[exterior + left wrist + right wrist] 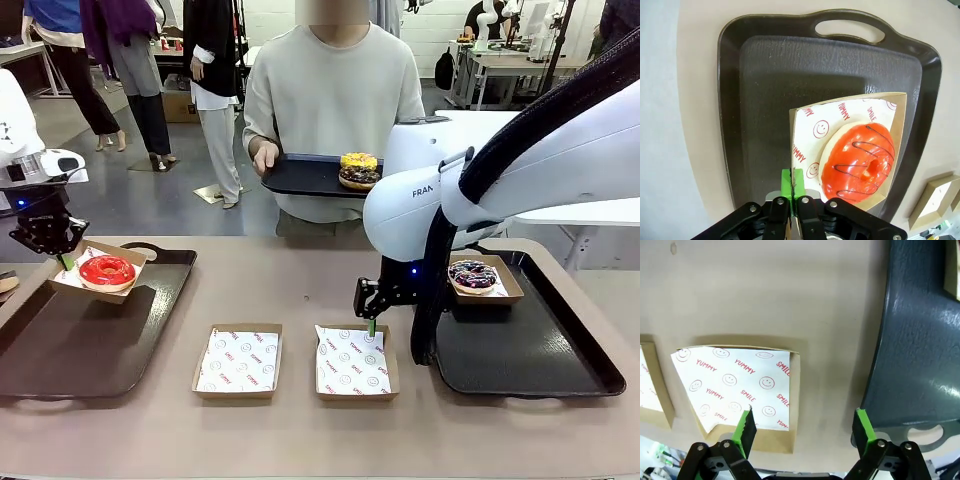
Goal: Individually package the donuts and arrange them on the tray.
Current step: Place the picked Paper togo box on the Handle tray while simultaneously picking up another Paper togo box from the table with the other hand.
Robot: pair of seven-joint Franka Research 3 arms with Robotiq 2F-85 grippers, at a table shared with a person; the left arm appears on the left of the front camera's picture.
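Note:
A red-glazed donut (107, 270) (857, 160) lies in a paper-lined cardboard box (127, 252) (850, 107). The box is held over the dark left tray (60, 350) (765, 75). My left gripper (66, 262) (794, 182) is shut on the box's left wall. My right gripper (372, 325) (805, 427) hangs open over the far edge of an empty lined box (352, 362) (735, 385). A dark donut with white sprinkles (473, 275) sits boxed on the right tray (540, 350) (920, 340). A person holds a small tray (300, 175) carrying a yellow donut (358, 160) stacked on a chocolate donut (358, 178).
A second empty lined box (239, 360) stands on the table between the two trays. My right arm's white links (500, 180) cross above the right tray. Other people stand far behind the table.

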